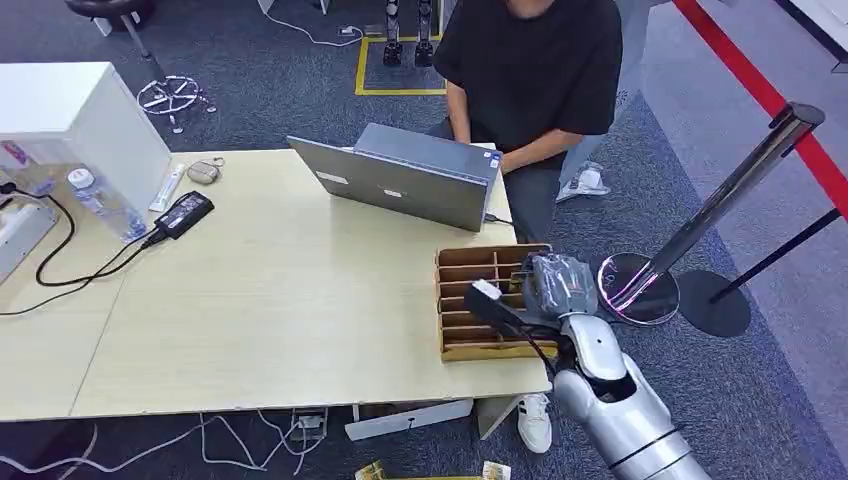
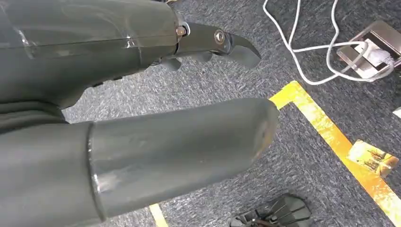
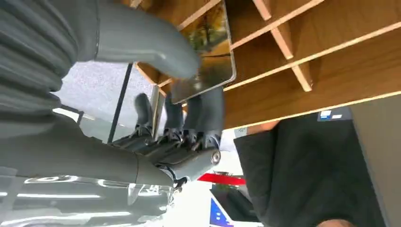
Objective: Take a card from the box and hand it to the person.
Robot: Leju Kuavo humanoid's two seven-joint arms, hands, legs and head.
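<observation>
The left hand (image 2: pixel 142 94) hangs by the floor, fingers nearly straight, holding nothing; over at the table's right corner the box (image 1: pixel 470 310) sits with the right hand (image 3: pixel 156 94) pinching a card (image 3: pixel 210 52) thumb against fingers, right at the dividers. Grip looks thin, so the card could snag a divider and slip free; the person (image 1: pixel 530 70) is busy at the laptop (image 1: pixel 400 180) too, so the handover might get missed.
</observation>
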